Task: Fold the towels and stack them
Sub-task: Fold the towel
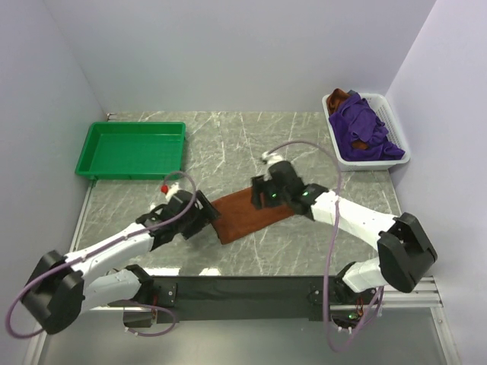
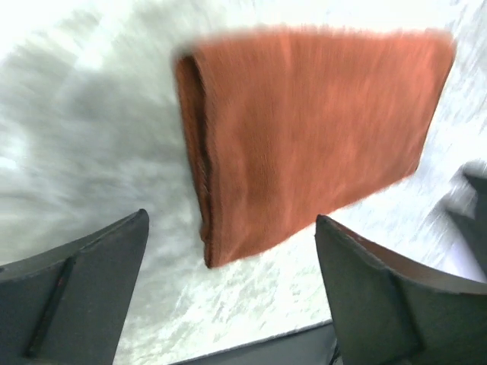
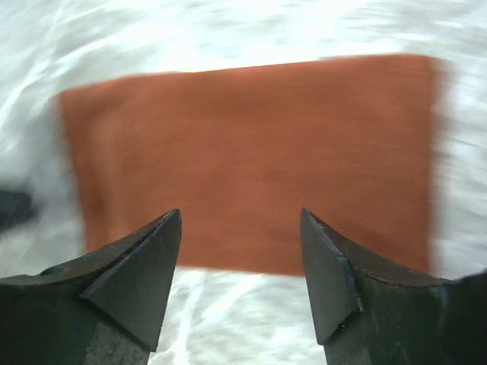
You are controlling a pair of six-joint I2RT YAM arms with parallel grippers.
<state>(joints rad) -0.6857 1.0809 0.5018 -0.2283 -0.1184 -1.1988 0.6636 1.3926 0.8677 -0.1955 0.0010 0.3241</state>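
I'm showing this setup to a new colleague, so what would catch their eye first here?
The folded rust-brown towel lies midway on the marble table, with the left gripper and right gripper open at its two ends. Next come the bright green tray at the far left and the white basket at the far right, heaped with purple towels.

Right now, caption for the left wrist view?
Open left end effector above a folded rust-brown towel on the marble table.
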